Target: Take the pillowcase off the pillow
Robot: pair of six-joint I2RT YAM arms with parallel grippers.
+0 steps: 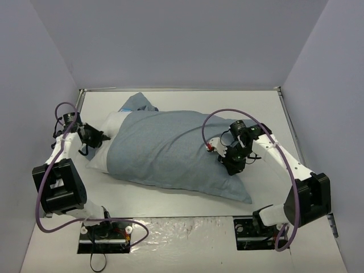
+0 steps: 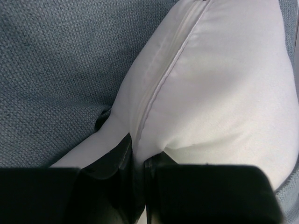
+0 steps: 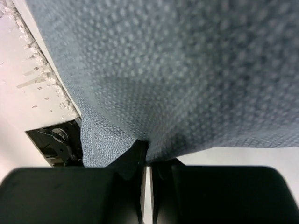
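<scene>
Pale grey walls [image 1: 170, 40] enclose a white table [image 1: 256, 108] on three sides.

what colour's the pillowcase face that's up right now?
Plain pale grey-blue woven fabric pillowcase, no print showing; clearest in the top external view.

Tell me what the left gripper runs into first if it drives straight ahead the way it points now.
The left gripper already pinches the pillow at its seam, so it would press deeper into that white cushion first; the pillowcase lies beyond, probably.
</scene>
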